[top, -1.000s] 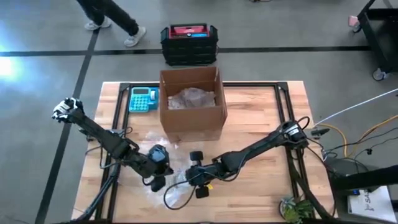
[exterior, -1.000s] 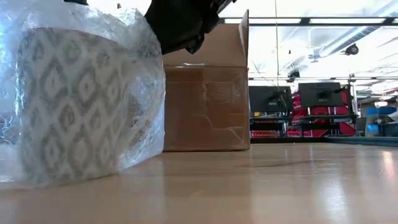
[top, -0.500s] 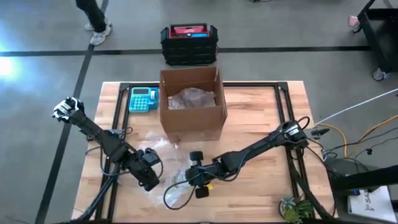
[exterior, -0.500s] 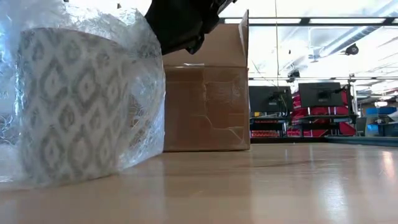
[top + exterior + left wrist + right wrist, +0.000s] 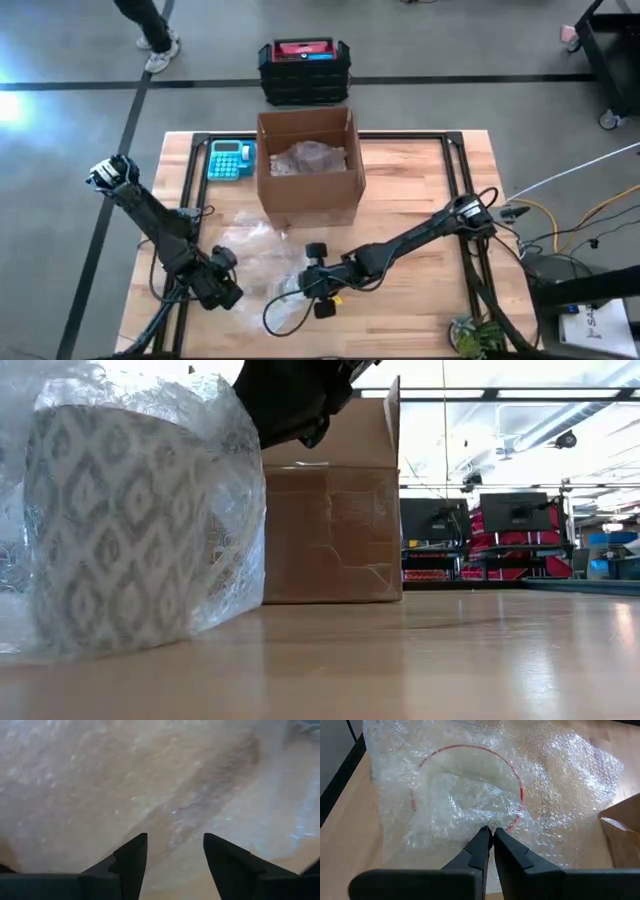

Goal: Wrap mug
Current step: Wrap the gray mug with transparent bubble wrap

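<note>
Your left claw spread wide, low over the surface, bubble wrap just to its right, your right claw pinched on that wrap over the red-rimmed mug, cardboard box beyond

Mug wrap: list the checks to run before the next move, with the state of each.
1. Mug upright on the table: ok.
2. Bubble wrap covers the mug's side and red-rimmed mouth: ok.
3. Right gripper pinched shut on the bubble wrap over the mouth: ok.
4. Left gripper open and apart from the mug: ok.
5. Wrap tucked under the mug's base: cannot tell.
</note>
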{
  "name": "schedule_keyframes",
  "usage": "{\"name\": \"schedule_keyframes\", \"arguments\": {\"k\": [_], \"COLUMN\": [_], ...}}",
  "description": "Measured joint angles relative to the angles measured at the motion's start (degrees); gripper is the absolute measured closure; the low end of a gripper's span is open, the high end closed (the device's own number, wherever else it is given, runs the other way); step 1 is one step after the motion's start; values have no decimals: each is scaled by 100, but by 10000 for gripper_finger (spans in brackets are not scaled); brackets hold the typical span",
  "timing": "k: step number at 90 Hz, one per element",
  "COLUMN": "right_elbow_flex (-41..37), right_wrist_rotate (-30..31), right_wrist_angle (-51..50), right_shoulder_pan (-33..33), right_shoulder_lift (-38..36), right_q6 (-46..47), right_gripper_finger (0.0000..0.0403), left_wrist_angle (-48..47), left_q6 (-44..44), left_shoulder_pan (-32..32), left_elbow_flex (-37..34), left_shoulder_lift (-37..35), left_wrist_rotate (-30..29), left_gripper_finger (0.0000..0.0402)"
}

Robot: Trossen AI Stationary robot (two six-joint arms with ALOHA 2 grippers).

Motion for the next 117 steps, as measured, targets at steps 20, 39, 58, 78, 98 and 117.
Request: {"name": "schedule_keyframes", "arguments": {"k": [20,39,58,78,98,117], "right_elbow_flex": [0,0,0,0,0,0], "right_wrist_rotate": [-2,-11,-11,-23,-40,-33], "right_wrist_angle": [2,2,9,9,7,9], "right_shoulder_pan": [0,0,5,11,25,30], "right_shoulder_lift": [2,2,17,20,20,31], "right_q6": [7,8,-2,-45,-43,8], "right_gripper_finger": [389,389,389,389,389,389], "left_wrist_angle": [71,592,689,312,270,1210], "left_q6": [-288,-491,-249,572,1836,3112], "left_shoulder_pan": [-1,-1,-1,5,5,146], "left_elbow_flex": [-465,-965,-720,260,1330,1604], "left_shoulder_lift": [101,442,549,461,461,686], "left_wrist_rotate": [-368,-488,-1198,-2831,-3721,-4151], "left_gripper_finger": [249,274,383,399,400,400]}}
